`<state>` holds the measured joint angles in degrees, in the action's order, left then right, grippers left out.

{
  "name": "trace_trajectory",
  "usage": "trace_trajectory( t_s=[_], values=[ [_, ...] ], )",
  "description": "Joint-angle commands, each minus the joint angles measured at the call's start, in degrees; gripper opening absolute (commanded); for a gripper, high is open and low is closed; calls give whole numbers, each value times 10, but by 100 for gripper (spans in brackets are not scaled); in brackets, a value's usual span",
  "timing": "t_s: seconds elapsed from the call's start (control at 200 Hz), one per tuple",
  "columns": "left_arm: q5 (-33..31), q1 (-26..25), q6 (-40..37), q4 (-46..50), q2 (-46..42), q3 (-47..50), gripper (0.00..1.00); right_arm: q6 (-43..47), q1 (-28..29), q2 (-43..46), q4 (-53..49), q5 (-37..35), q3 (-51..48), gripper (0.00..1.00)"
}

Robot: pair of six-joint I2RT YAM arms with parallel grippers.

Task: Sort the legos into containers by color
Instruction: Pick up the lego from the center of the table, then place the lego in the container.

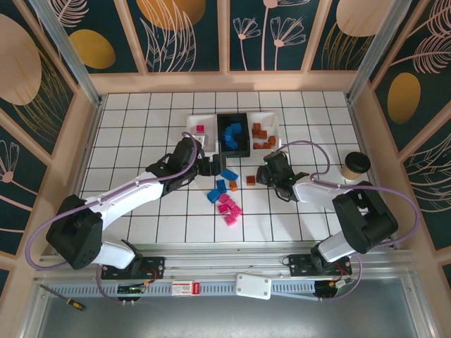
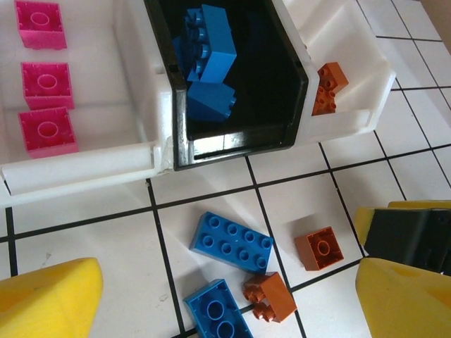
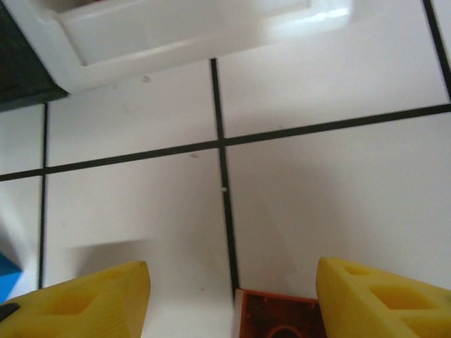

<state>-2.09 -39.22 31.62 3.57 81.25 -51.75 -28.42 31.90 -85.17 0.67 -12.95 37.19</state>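
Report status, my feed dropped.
Left gripper open over loose blue bricks; right gripper open, orange brick between jaws; pink pile unsorted; trays unobstructed.

Three trays stood in a row at the far middle. The left tray, white, held three pink bricks lying flat, two of them touching. The black tray held a heap of blue bricks. The right tray, white, held orange bricks.

On the tiles near the trays lay a blue eight-stud brick, studs up, and two orange bricks. One of them was tipped against a second blue brick. Nearer still sat a tight pink cluster.
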Motion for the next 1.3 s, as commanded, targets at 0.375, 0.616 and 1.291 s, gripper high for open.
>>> trace_trajectory(
  t_s=[0.375, 0.616, 1.291],
  values=[
    [1, 2, 5, -20, -13, 31, 98, 7, -23, -30, 6, -16, -26, 49],
    [-14, 2, -3, -20, -31, 50, 99, 39, -21, 33, 12, 5, -1, 20],
    [-40, 2, 31, -5, -97, 138, 99, 102, -89, -168, 19, 50, 332, 65]
  ],
)
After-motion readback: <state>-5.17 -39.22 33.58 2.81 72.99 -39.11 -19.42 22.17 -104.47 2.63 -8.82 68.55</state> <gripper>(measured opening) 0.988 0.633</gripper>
